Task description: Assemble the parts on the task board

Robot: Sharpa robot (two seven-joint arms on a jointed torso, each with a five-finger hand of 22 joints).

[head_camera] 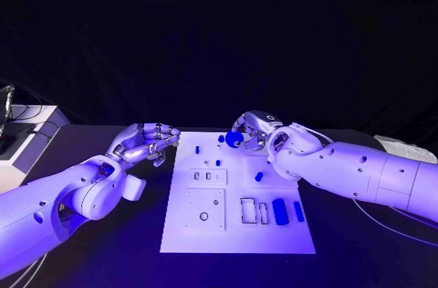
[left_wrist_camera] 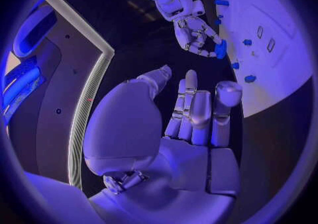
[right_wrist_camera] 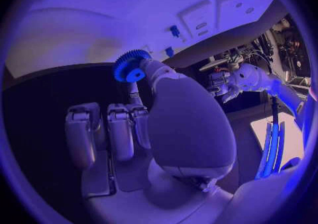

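Blue toothed wheel, a small gear [right_wrist_camera: 130, 67], sits pinched at the tips of the right hand [head_camera: 254, 133]; we see it held above the far edge of the task board [head_camera: 239, 237], not yet seated. In the head view it reads merely as a round blue piece.

We judge the assembly to be partly done at most. Two long blue bars [head_camera: 280, 211] lie beside the empty slots near the board's right front; a small blue piece [head_camera: 259, 176] rests mid-board, and a few small pegs [head_camera: 221, 138] stand along the far edge. Several outlined recesses appear vacant, so more placements remain, the gear among them.

Left hand [head_camera: 146, 145] hovers off the board's left far corner, above the black table [head_camera: 109, 250]. Its own wrist view shows fingers straight and side by side with nothing between them, empty.

View differences: the right wrist view resolves the gear's teeth and centre hole, which the head view does not. The left wrist view catches the right hand from the opposite side, gear at its fingertips, with the pegs just beside. The head view alone gives the board's full layout.
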